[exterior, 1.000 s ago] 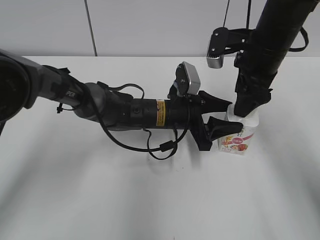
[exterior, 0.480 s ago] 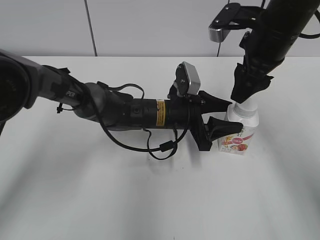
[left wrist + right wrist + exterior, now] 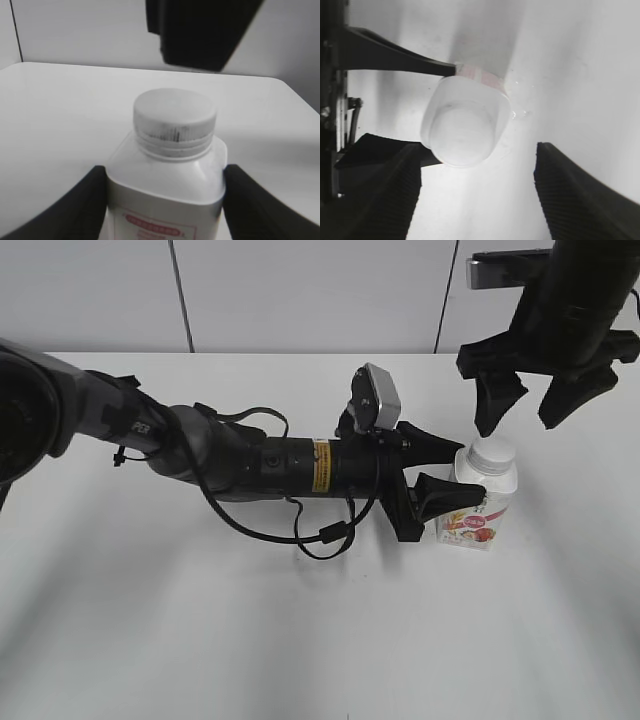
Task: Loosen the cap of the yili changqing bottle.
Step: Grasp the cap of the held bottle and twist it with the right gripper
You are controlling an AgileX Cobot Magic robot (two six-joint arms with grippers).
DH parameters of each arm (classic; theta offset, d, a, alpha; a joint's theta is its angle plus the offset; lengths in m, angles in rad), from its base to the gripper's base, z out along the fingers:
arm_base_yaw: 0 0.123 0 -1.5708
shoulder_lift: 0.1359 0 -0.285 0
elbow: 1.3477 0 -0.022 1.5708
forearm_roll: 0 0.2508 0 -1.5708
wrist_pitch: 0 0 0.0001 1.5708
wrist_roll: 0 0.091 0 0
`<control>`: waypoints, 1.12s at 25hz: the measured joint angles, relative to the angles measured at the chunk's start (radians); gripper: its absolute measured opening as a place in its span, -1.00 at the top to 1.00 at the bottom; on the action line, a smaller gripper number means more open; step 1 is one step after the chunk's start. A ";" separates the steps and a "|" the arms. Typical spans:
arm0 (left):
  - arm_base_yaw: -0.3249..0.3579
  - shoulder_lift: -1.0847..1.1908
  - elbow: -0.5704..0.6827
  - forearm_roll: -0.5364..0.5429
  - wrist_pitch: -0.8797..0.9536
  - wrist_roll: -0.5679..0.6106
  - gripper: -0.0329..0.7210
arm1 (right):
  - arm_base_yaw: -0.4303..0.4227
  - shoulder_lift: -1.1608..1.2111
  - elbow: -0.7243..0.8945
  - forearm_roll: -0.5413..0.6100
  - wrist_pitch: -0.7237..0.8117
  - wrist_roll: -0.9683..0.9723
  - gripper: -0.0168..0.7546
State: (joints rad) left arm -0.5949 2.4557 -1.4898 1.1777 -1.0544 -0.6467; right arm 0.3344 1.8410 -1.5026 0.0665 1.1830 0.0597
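Observation:
The white Yili Changqing bottle (image 3: 482, 503) stands upright on the white table, red-pink fruit label low on its front. Its white cap (image 3: 492, 452) sits on the neck. My left gripper (image 3: 452, 472) is shut on the bottle's body, one finger on each side. In the left wrist view the bottle (image 3: 165, 200) fills the gap between the fingers, with the cap (image 3: 174, 119) above. My right gripper (image 3: 532, 408) is open and empty, raised above the cap. In the right wrist view the cap (image 3: 461, 131) lies below the spread fingers (image 3: 385, 195).
The white table (image 3: 200, 640) runs wide around the bottle. A grey wall with a dark seam (image 3: 180, 295) stands behind. The left arm (image 3: 250, 465) lies across the table's middle with a looping cable.
My right gripper was down on the cap a second ago. It has risen clear of the bottle with its fingers still open. The left gripper and bottle have not moved.

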 joint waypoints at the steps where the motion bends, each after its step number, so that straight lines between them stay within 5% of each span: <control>1: 0.000 0.000 0.000 0.000 0.000 0.000 -0.23 | 0.000 0.001 0.000 -0.017 0.005 0.023 -0.48; 18: 0.000 0.000 0.000 0.000 0.000 0.000 -0.23 | 0.000 0.069 0.001 0.035 -0.048 0.057 -0.47; 28: 0.000 0.000 0.000 0.000 0.000 0.000 -0.23 | 0.000 0.090 0.002 0.017 -0.022 0.066 -0.15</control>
State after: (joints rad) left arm -0.5949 2.4557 -1.4898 1.1777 -1.0544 -0.6467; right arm 0.3344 1.9311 -1.5005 0.0835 1.1610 0.1255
